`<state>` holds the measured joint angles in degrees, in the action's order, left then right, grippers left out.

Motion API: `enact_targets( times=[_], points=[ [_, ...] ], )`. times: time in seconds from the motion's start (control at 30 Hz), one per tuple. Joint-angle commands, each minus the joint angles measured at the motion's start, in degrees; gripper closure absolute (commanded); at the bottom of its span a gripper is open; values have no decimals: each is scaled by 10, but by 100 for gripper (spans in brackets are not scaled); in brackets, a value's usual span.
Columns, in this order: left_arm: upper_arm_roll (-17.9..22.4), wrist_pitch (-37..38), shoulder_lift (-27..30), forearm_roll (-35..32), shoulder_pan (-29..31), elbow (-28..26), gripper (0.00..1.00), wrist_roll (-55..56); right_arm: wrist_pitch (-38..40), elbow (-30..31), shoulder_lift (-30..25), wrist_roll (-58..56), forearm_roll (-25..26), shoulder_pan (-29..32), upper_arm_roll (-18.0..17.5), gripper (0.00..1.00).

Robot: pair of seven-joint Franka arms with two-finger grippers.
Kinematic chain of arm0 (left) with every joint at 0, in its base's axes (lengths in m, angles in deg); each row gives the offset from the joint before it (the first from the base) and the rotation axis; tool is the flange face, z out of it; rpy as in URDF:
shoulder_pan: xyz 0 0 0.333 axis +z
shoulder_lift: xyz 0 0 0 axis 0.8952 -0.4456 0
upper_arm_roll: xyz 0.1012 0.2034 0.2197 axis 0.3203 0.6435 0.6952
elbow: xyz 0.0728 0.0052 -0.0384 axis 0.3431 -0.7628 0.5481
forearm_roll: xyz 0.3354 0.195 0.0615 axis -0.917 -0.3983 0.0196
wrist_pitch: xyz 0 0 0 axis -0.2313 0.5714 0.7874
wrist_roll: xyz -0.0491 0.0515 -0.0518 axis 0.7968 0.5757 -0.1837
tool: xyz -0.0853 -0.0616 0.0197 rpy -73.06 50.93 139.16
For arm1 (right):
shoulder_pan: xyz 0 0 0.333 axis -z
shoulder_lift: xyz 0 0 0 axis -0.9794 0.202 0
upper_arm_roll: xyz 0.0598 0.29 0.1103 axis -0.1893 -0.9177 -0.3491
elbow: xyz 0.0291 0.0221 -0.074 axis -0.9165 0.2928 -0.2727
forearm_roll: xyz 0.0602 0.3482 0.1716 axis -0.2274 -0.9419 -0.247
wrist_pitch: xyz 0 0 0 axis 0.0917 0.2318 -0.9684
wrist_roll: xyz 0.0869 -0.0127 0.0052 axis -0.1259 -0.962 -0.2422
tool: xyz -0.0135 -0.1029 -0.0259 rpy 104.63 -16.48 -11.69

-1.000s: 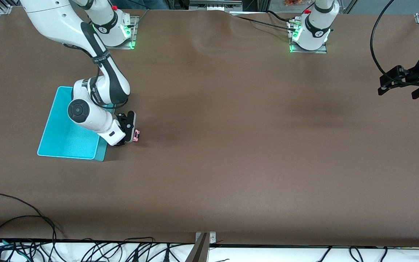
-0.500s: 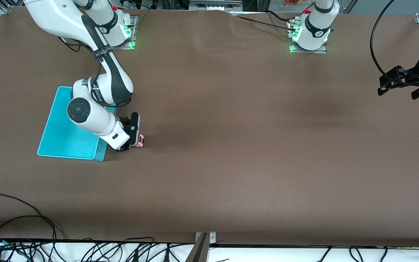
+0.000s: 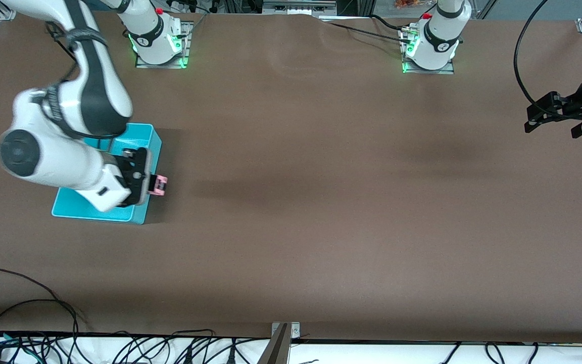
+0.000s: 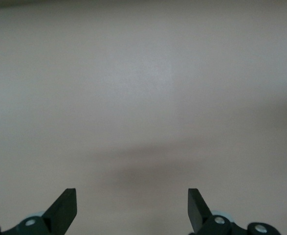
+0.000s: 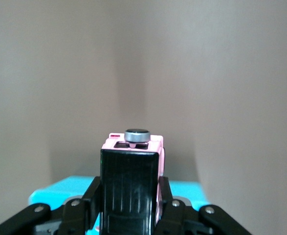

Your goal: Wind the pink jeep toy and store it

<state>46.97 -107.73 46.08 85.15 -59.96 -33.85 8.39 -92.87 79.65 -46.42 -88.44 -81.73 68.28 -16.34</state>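
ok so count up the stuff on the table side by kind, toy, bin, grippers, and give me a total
pink jeep toy: 1, held in the shut right gripper by the edge of the bin
cyan bin: 1
grippers: 2, the right one and the left gripper, open, waiting over the table at the left arm's end
total: 4

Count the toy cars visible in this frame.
1. The small boxy light pink jeep toy with its black rear roof is held in the shut right gripper, in the air over the edge of the cyan plastic bin. The arm hides part of the bin's inside.
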Motion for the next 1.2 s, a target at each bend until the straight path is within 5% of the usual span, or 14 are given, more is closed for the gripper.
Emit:
enact_targets(
  times=[0.0,0.47,1.17],
  points=[
    [0,12,-10,12,2,20,0,0,72,-14,-29,-19,-10,43,-2,85],
    [-1,12,-10,12,1,20,0,0,92,63,-37,-202,-16,65,81,85],
    [-1,12,-10,13,1,20,0,0,-187,369,-76,-241,-25,65,92,85]
  ],
)
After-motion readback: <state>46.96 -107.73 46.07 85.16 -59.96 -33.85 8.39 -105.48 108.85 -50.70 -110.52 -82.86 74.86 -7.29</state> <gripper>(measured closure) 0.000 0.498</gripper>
